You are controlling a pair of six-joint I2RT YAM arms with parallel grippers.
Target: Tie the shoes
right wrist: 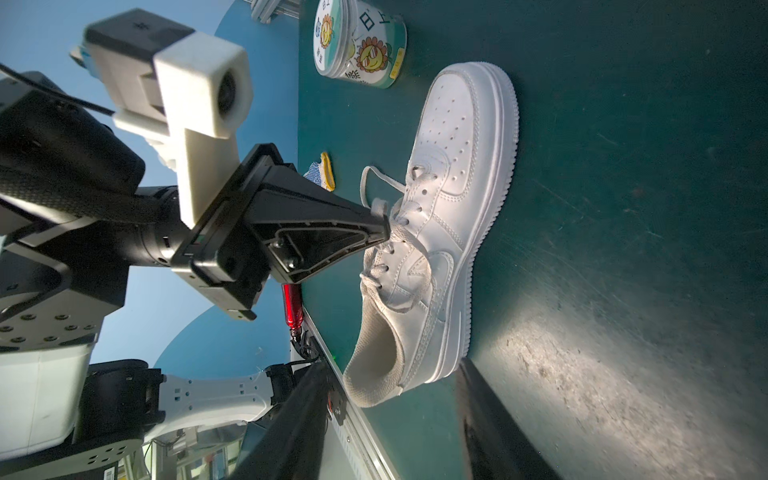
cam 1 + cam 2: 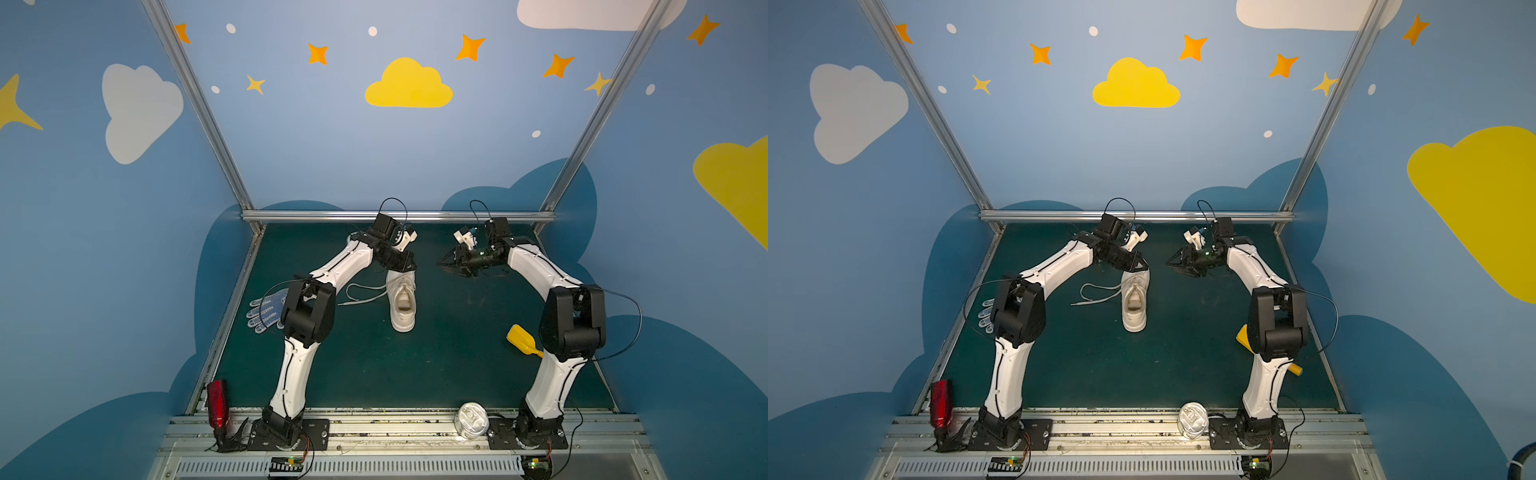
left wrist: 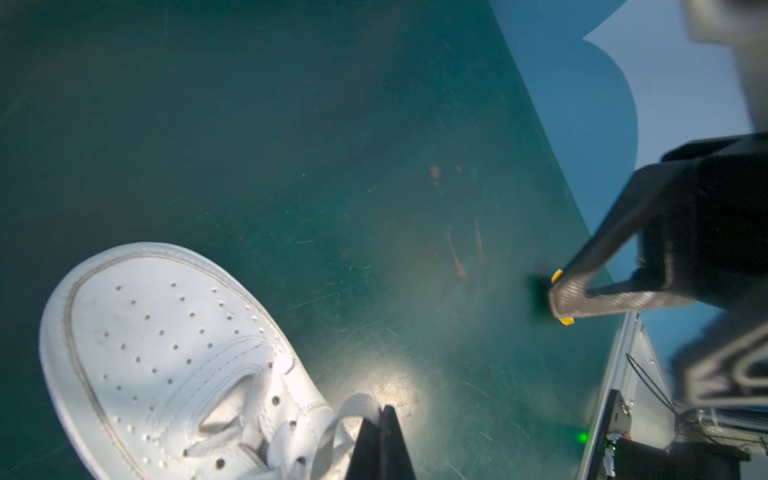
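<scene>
Your table [image 2: 457,365] is a dark green mat, scuffed and scratched, filling the lower middle of both top views. The left arm [image 2: 291,374] and right arm [image 2: 548,386] curve up from the bottom edge, with smooth white shells and black joints.

The shoe [image 2: 402,305] stands at the centre, toe up-frame. It has a smooth white upper with stitched seams and a perforated toe cap [image 3: 166,332], a thick ribbed sole and a woven beige lining. Its flat white lace [image 2: 365,293] loops out to the left, the end lying on the mat.

At the left you have a knitted glove [image 2: 266,311] with blue dots. A glossy red bottle [image 2: 217,403] and a round metal tin [image 2: 471,419] sit along the bottom rail, and a yellow plastic scoop [image 2: 521,338] lies at the right.

Your left gripper [image 1: 384,232] is pinched closed on a strand of lace over the eyelets. Your right gripper [image 2: 442,266] hangs right of the toe, clear of the shoe, jaws partway apart with nothing between them.

In the top views the left gripper covers the shoe's toe, the left arm's elbow hides part of the glove, and the right arm hides part of the scoop's handle. Which strand is pinched is hard to make out.
</scene>
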